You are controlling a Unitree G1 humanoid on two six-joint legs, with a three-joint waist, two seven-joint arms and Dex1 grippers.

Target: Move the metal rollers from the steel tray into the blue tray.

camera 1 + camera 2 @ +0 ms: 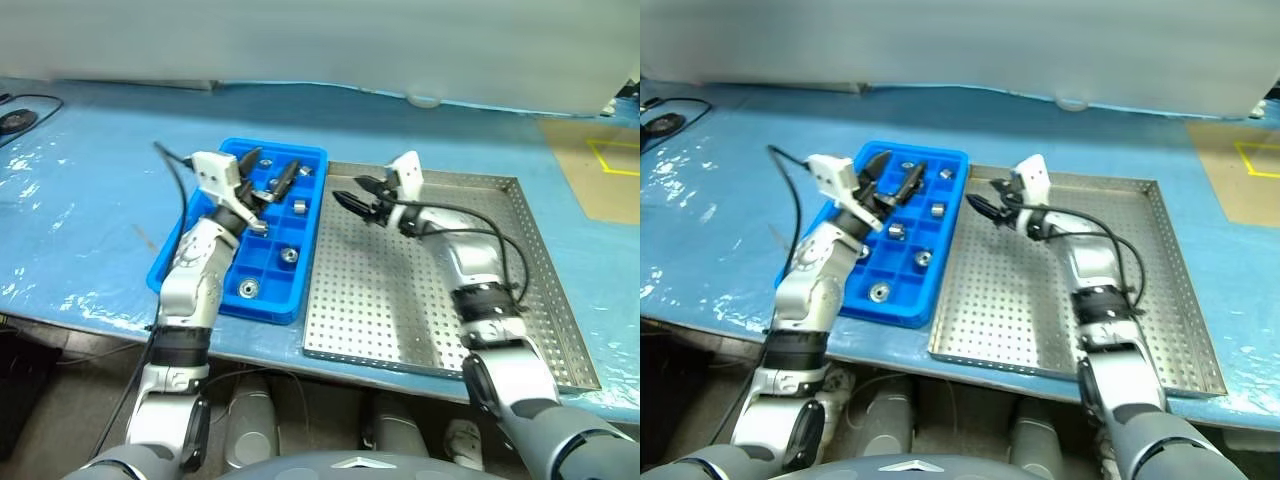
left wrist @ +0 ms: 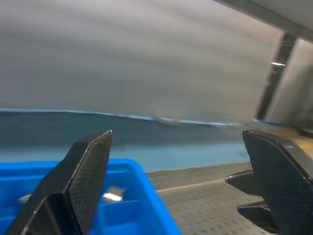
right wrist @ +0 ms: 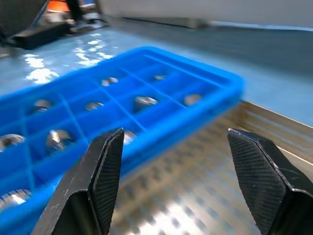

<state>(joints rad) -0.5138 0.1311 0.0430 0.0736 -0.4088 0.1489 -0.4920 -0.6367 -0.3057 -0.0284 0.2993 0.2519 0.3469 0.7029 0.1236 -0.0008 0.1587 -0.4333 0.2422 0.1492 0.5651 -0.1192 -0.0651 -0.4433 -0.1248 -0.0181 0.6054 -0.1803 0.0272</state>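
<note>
Bright even light; wrist views motion-blurred.

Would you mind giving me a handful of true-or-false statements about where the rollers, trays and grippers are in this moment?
1. The metal rollers lie in compartments of the blue tray. True.
2. The steel tray holds a heap of rollers. False: its perforated floor shows none.
3. The blue tray sits on the robot's left of the steel tray. True.
4. The right gripper is shut on a roller. False: its fingers stand apart with nothing between them.
5. The left gripper is over the steel tray. False: it is above the blue tray, open.
</note>
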